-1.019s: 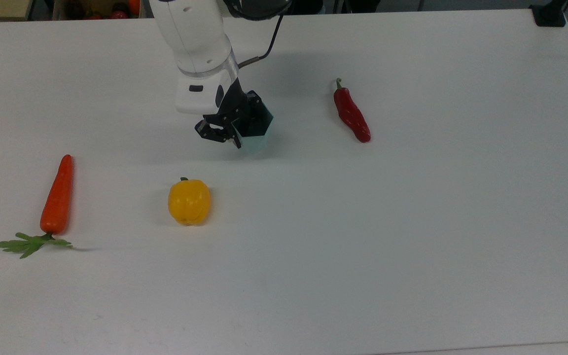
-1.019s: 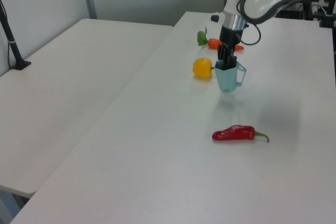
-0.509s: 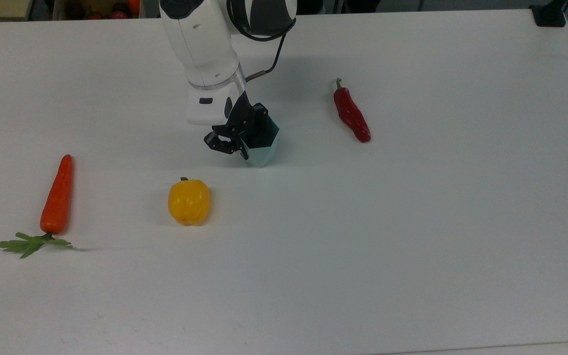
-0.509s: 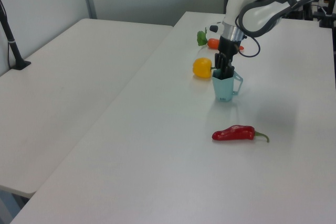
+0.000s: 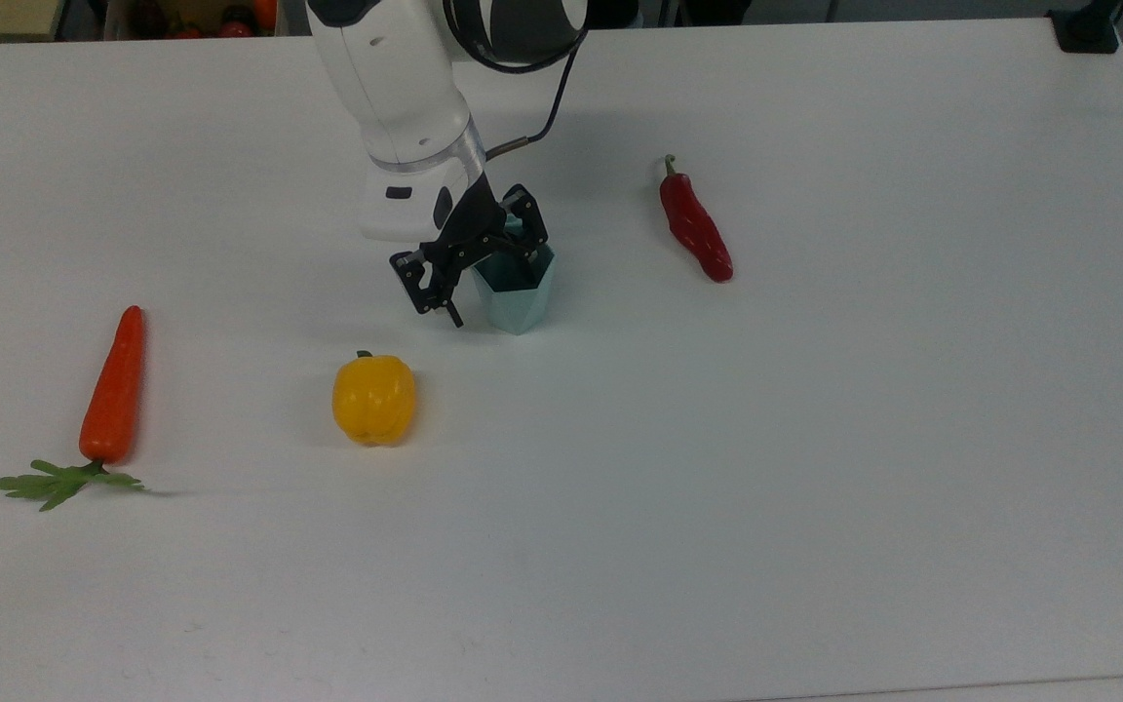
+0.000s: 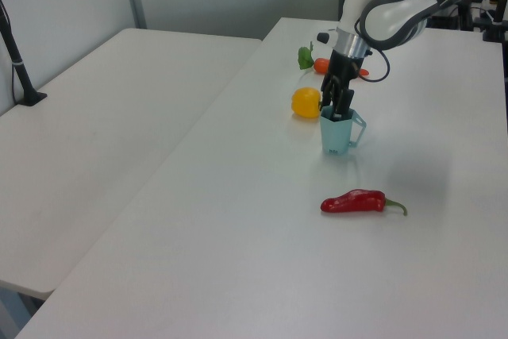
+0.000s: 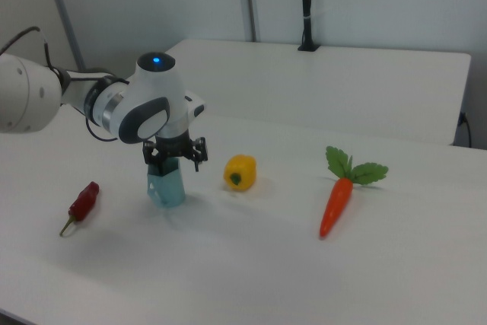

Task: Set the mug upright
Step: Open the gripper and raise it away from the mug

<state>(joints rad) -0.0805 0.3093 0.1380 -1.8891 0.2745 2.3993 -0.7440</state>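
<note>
On the white table [image 5: 815, 487], nearest in the top view, lie an orange plastic carrot with green leaves [image 5: 111, 390] at the top view's left and a yellow toy bell pepper [image 5: 373, 398] toward the middle. Just beyond the pepper stands the small pale teal faceted plastic mug [image 5: 516, 292], base down on the table and mouth up; the left view shows its handle [image 6: 359, 128] sticking out to the left view's right. Well apart, at the top view's right, lies a glossy red chilli pepper [image 5: 695, 226].

The black two-finger gripper [image 5: 479, 255] hangs from the white arm [image 5: 396, 88] right over the mug's rim, its fingers spread wide, one reaching down at the mouth and the other outside the wall, holding nothing.

By the look of it the mug is already upright and let go, so the step in hand is the release. The next move calls for a straight lift clear of the rim, without brushing the wall; a sideways drag could catch the light cup and tip it over again.
</note>
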